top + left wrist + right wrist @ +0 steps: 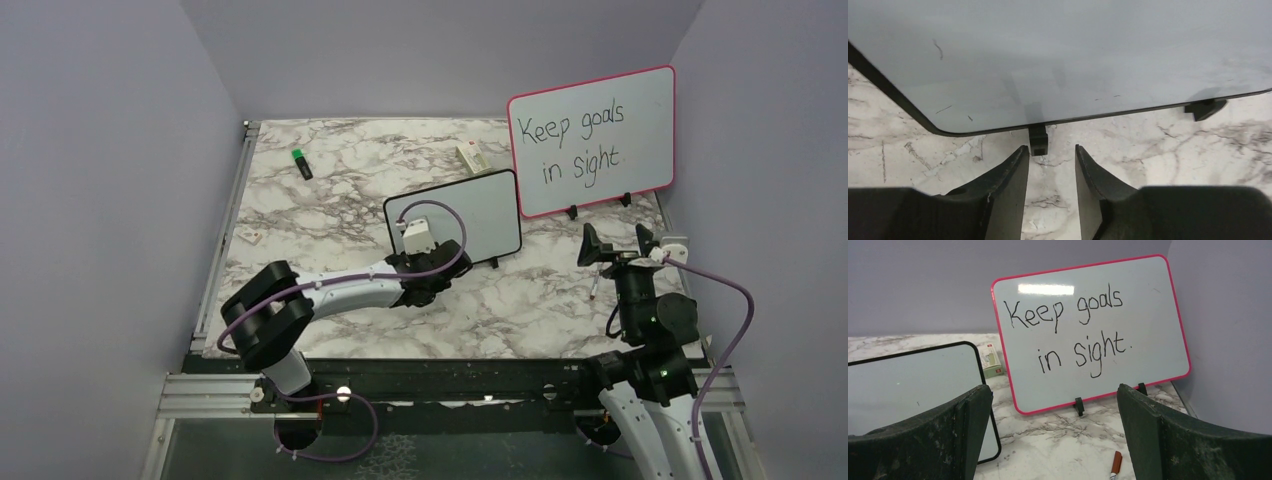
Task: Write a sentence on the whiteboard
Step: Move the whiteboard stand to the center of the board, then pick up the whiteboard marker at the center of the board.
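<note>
Facing the left tool [1050, 149], the whiteboard [1073, 55] stands just beyond.

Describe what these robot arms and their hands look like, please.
The left arm and right arm have white tube-like links joined by chunky black joints, and a purple cable loops along each. Small green lights glow on the right arm's joints. The left hand and right hand each end in two dark, wedge-shaped, scuffed fingers.
</note>
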